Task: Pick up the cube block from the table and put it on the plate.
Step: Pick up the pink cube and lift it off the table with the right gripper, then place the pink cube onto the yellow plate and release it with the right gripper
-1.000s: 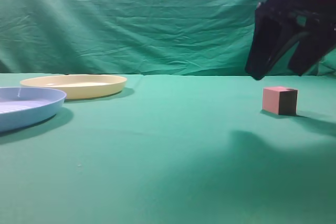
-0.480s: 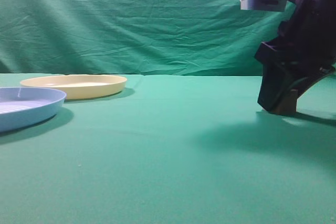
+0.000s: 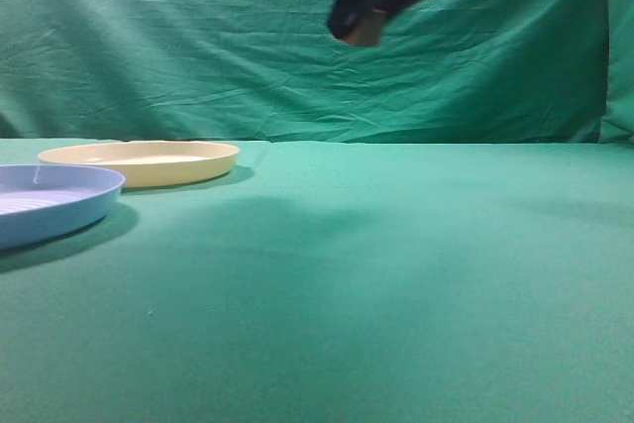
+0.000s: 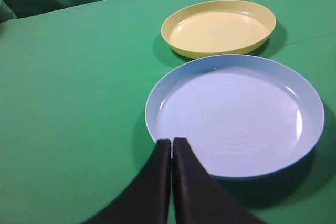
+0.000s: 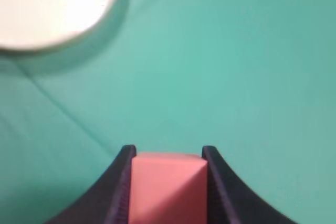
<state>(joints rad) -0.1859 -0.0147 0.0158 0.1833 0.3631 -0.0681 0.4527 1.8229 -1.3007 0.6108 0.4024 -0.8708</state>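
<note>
My right gripper (image 5: 167, 153) is shut on the pinkish-red cube block (image 5: 167, 187) and holds it high above the green table (image 3: 396, 274). In the exterior view the right gripper (image 3: 362, 22) is near the top, right of the pale yellow plate (image 3: 139, 161), and the cube between its fingers is barely visible. The plate's edge shows at the top left of the right wrist view (image 5: 52, 9). My left gripper (image 4: 172, 142) is shut and empty, its tips over the near rim of the light blue plate (image 4: 233, 114). The yellow plate (image 4: 218, 27) lies beyond it.
The light blue ridged plate (image 3: 50, 200) sits at the left edge of the exterior view, in front of the yellow plate. A green cloth backdrop (image 3: 248, 47) hangs behind the table.
My right gripper came down on the cube at the right, closed on it, then lifted it and carried it up and to the left. The cube's spot on the table is now bare.
</note>
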